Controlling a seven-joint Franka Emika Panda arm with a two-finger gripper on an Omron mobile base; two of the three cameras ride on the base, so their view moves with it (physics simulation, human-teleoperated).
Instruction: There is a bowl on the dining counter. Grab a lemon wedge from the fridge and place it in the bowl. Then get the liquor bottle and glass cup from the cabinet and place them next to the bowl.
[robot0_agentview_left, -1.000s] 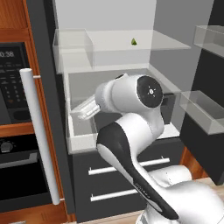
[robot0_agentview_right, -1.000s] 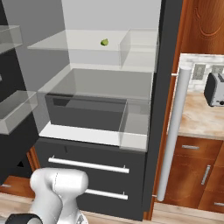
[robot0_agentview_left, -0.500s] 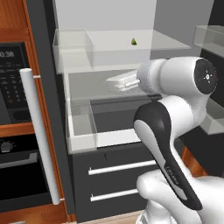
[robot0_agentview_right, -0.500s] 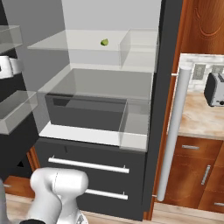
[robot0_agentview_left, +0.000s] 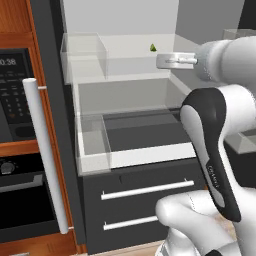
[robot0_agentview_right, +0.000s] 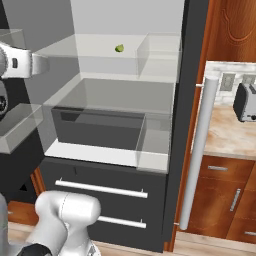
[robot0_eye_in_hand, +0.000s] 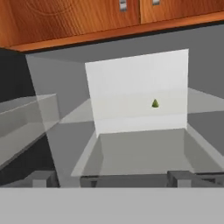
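While open, gripper (robot0_agentview_left: 161, 61) near lemon wedge (robot0_agentview_left: 153, 47).

lemon wedge (robot0_agentview_left: 153, 47) on upper shelf (robot0_agentview_left: 125, 55) in fridge (robot0_agentview_right: 125, 125)

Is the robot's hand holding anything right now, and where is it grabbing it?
Nothing. The gripper is open and empty; the lemon wedge sits apart on the fridge shelf.

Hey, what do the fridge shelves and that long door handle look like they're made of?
The fridge shelves look like clear glass or plastic with a glossy finish: the back wall and lower bin show through them. The long door handle looks like pale brushed metal or matte plastic, evenly shaded with no sharp reflections, so it could be either.
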